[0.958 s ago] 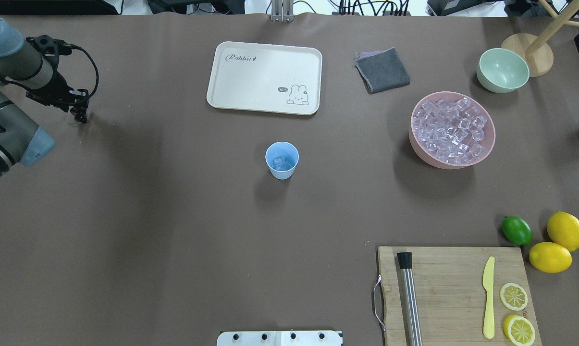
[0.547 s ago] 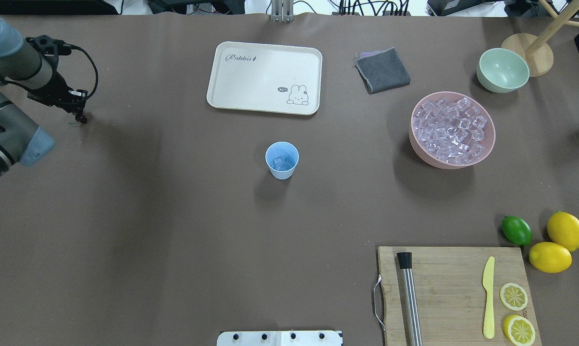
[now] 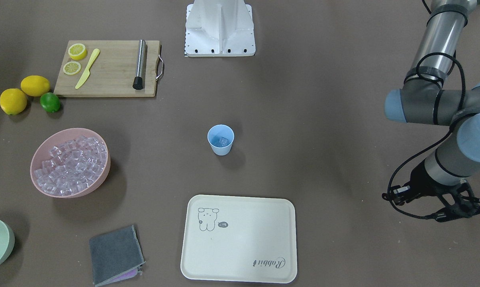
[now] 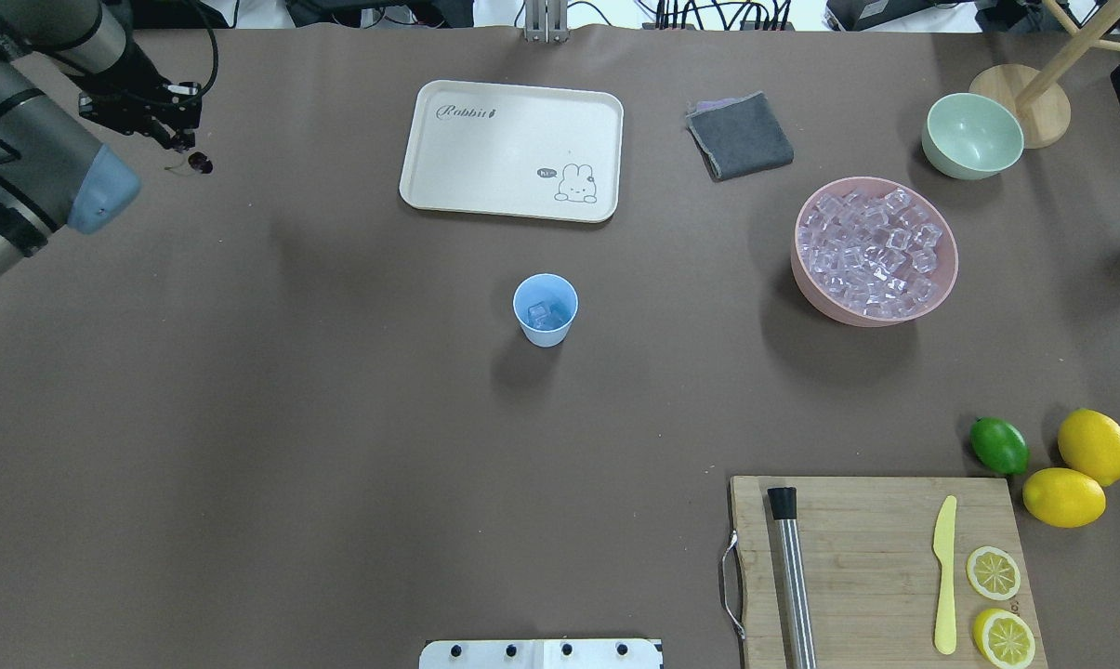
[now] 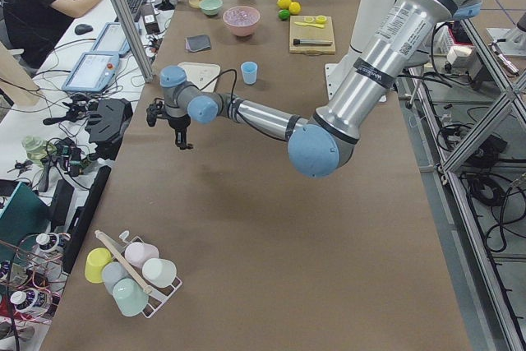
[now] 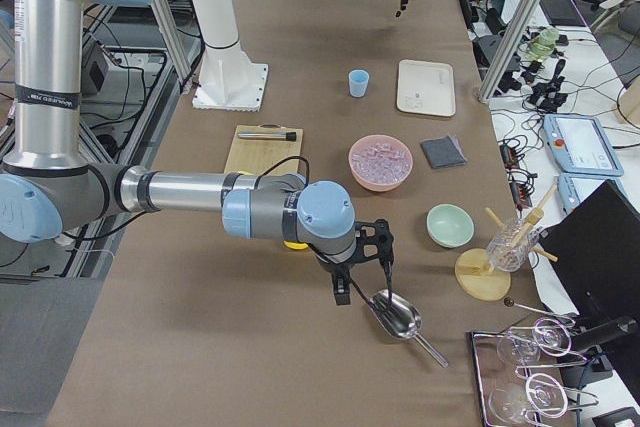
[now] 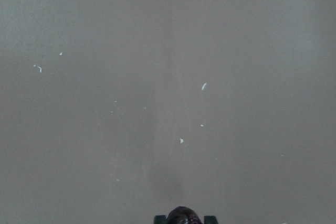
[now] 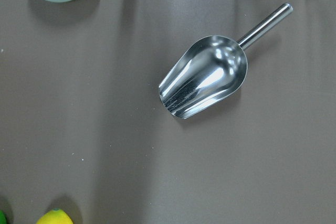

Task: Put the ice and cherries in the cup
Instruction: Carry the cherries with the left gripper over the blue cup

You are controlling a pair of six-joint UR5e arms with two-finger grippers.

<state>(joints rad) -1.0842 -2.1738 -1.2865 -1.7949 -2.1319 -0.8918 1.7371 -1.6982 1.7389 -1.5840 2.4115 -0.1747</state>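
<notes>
The light-blue cup (image 4: 545,309) stands mid-table with an ice cube (image 4: 543,315) in it; it also shows in the front view (image 3: 220,139). More ice (image 4: 871,246) fills the pink bowl (image 4: 848,312) to its right. My left gripper (image 4: 180,139) is at the far left, raised off the table and shut on the cherries (image 4: 198,164), which hang below it. The left wrist view shows a dark cherry (image 7: 184,216) between the fingertips. My right gripper (image 6: 345,292) shows only in the right side view, above a steel scoop (image 8: 205,77); it is open.
A cream tray (image 4: 513,149) and a grey cloth (image 4: 741,135) lie beyond the cup. A pale green bowl (image 4: 973,135) stands at the far right. A cutting board (image 4: 880,567) with a knife, a steel bar and lemon slices lies at the near right, beside a lime (image 4: 999,445) and lemons.
My left gripper has risen from the table at the far left with the cherries now hanging from it. Nothing else has moved.
</notes>
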